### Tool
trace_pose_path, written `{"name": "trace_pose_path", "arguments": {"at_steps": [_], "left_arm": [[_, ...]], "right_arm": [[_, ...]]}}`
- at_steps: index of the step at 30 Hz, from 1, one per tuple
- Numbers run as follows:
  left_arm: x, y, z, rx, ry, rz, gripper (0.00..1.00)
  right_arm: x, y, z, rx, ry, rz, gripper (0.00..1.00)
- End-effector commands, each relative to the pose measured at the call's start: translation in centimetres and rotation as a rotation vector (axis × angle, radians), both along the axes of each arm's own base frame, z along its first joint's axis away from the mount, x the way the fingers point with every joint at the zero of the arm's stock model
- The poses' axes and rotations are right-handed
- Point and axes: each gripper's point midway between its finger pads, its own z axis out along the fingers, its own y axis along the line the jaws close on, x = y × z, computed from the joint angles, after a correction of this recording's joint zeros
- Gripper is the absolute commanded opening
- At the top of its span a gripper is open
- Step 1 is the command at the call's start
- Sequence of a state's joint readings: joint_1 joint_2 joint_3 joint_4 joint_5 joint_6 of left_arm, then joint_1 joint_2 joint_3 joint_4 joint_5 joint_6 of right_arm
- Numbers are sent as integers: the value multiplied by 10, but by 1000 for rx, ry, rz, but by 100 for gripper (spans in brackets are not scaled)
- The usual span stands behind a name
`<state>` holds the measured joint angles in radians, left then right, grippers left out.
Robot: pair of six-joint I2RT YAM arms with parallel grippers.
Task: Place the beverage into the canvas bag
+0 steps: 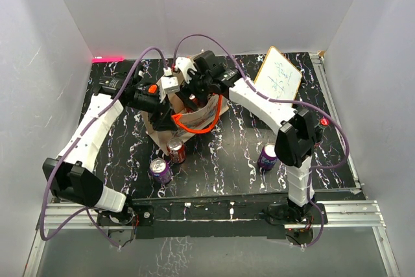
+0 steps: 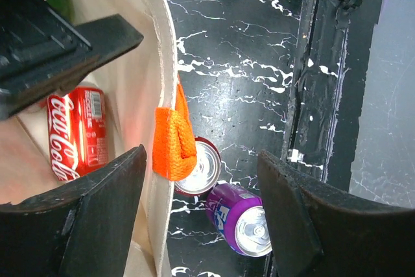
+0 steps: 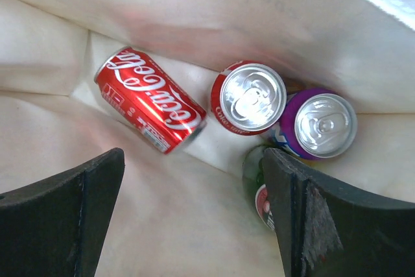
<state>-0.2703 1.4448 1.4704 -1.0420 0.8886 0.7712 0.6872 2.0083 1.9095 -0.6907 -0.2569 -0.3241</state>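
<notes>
Cola can (image 3: pixel 150 100): lies on its side inside the canvas bag (image 3: pixel 162 225), near two upright cans (image 3: pixel 248 97)
Right gripper (image 3: pixel 193 154): fingers spread wide above it, holding nothing
Left gripper (image 2: pixel 201 157): fingers apart, straddling the bag's rim beside the orange handle (image 2: pixel 174 144)
Handling: probably rigid but thin-walled, smooth, rolls easily; pinch gently across the round body at mid-height

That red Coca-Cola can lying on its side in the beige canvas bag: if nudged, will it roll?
Probably: the red Coca-Cola can lies on its round side, so it may roll. The soft, creased floor of the beige canvas bag should slow it. Its glossy metal looks slippery to pinch.
</notes>
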Motion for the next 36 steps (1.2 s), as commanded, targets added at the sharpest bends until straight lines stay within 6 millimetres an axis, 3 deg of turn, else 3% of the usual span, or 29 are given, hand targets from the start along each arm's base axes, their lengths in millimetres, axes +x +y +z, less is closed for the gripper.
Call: {"name": "trace_pose_path", "arguments": {"at_steps": [1,8,17,21,25,30,36], "left_arm": [[-7,2,15,-27,-27,24,68],[0,1,30,-61,-69,46,69],[1,3,27,-57,-83,25,68],[-12,11,11,5,-52,-49,55],[-34,23,-2,74,11,-123,45],[-42,26,-20,96,53,-152,44],[-40,24,-33,94,106,-146,45]], "right_arm": [[13,-1,91,146,-172,-39,91],[16,-16,127,214,-215,-91,91],[5,-19,123,228,-183,-83,91],[-12,-16,103,222,-112,-15,89],[-46,-23,74,213,-15,49,78],[-79,-40,38,189,20,112,66],[-87,-53,0,123,38,113,64]]}}
